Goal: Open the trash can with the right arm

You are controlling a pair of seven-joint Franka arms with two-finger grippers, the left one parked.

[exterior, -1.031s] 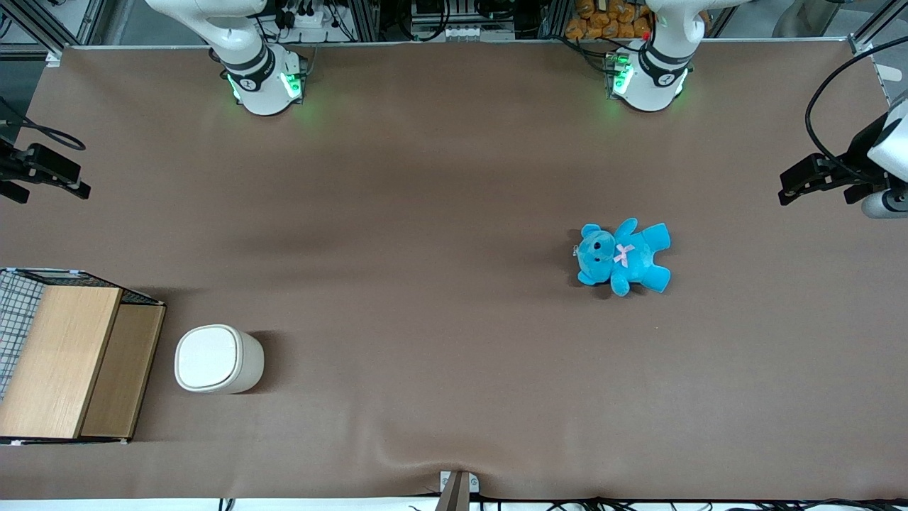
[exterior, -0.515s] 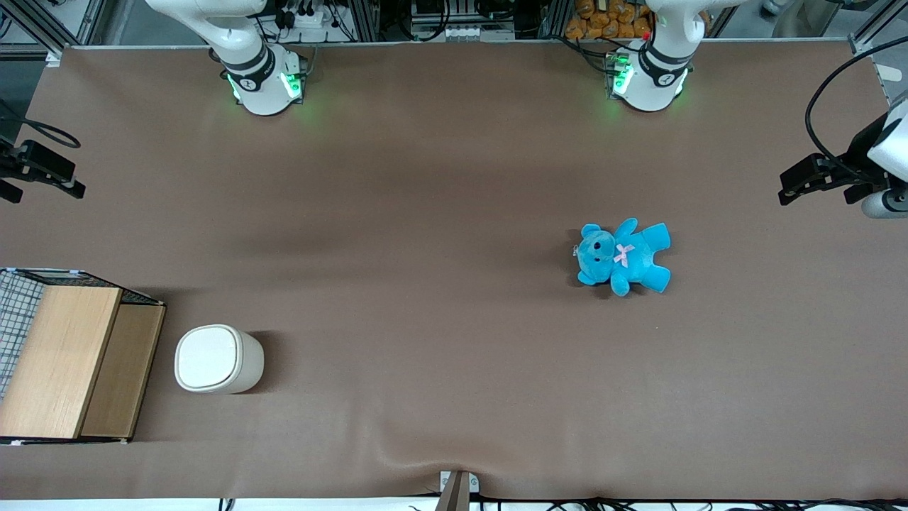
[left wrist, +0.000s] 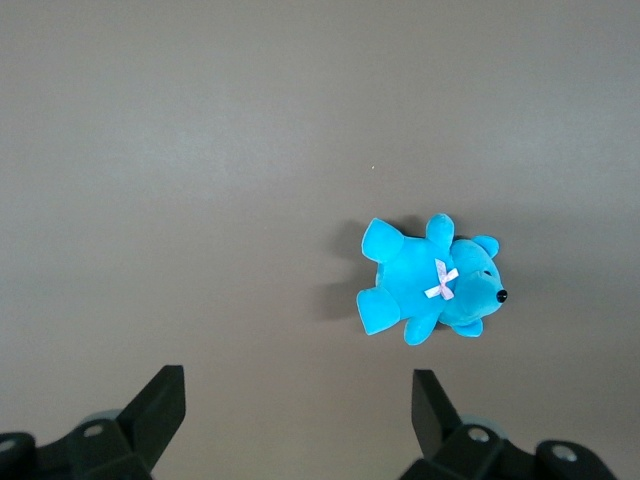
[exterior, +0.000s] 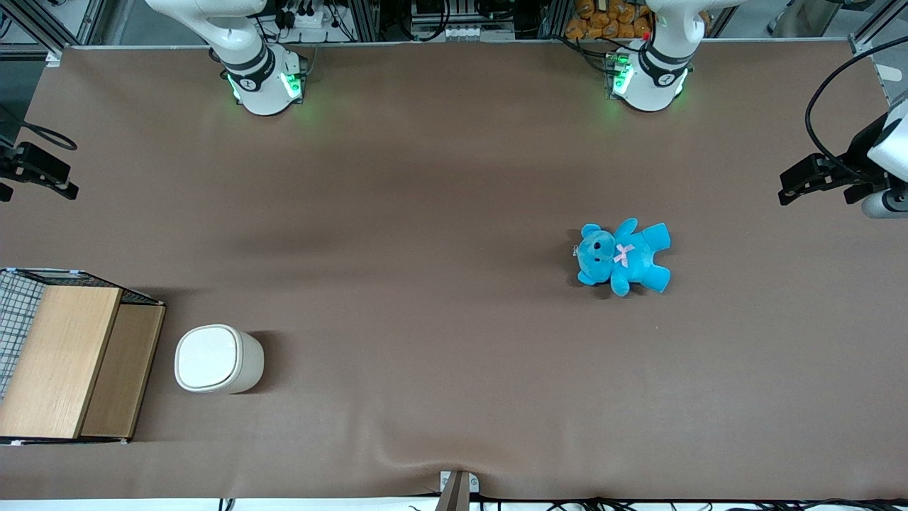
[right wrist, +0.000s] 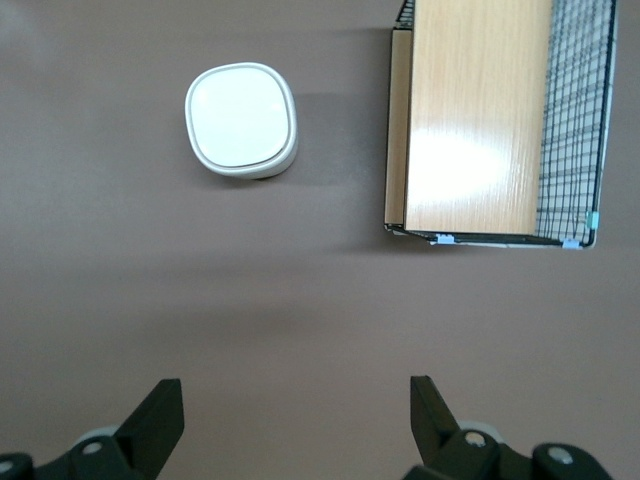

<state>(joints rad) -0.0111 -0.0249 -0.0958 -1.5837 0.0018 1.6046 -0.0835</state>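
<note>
Below spread claw, lidded trash can.

This looks like a robotics lab rather than a home or shop. Two white arm bases with green status lights are bolted along one edge of a large table covered in plain brown cloth. Above that edge run aluminium frame profiles, power strips and bundled cables. Black grippers reach in at both ends of the table. A heap of orange-brown items, perhaps stored toys, sits among the frames.
</note>
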